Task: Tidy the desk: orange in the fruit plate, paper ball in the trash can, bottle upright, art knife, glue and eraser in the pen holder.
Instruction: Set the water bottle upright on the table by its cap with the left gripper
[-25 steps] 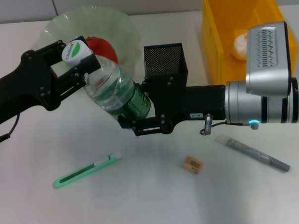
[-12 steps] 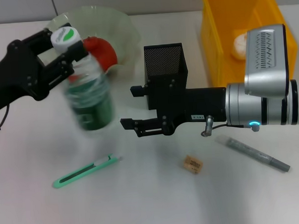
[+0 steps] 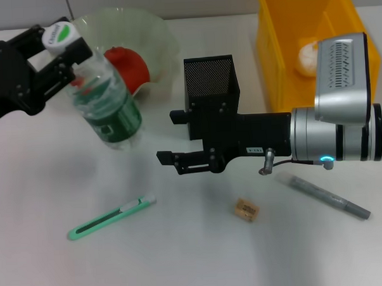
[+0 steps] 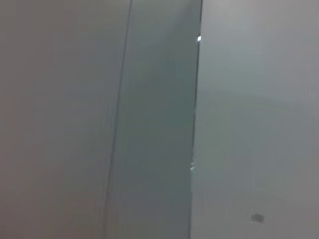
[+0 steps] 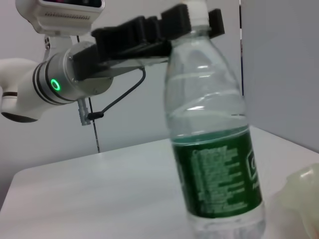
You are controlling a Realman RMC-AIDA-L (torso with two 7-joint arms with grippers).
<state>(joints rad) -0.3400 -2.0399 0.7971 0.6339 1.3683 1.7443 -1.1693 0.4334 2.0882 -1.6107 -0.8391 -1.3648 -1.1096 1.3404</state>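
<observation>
Near the plate (image 3: 161, 36), probably upright: bottle (image 3: 106, 112) in left gripper (image 3: 60, 44).

Lettering is visible on the bottle (image 3: 106, 115) label and cap.

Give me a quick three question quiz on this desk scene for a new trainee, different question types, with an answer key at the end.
1. True or false: the right gripper is clamped on the bottle.
2. Multiple choice: what lies in the yellow bin? A) the eraser B) the paper ball C) the orange
3. Fill in: the left gripper holds the bottle by its ____.

Key
1. False. Its jaws are open, apart from the bottle.
2. B. The paper ball is in the bin; the eraser lies on the desk, and the orange sits in the fruit plate.
3. Cap end, around the neck under the white cap.
</observation>
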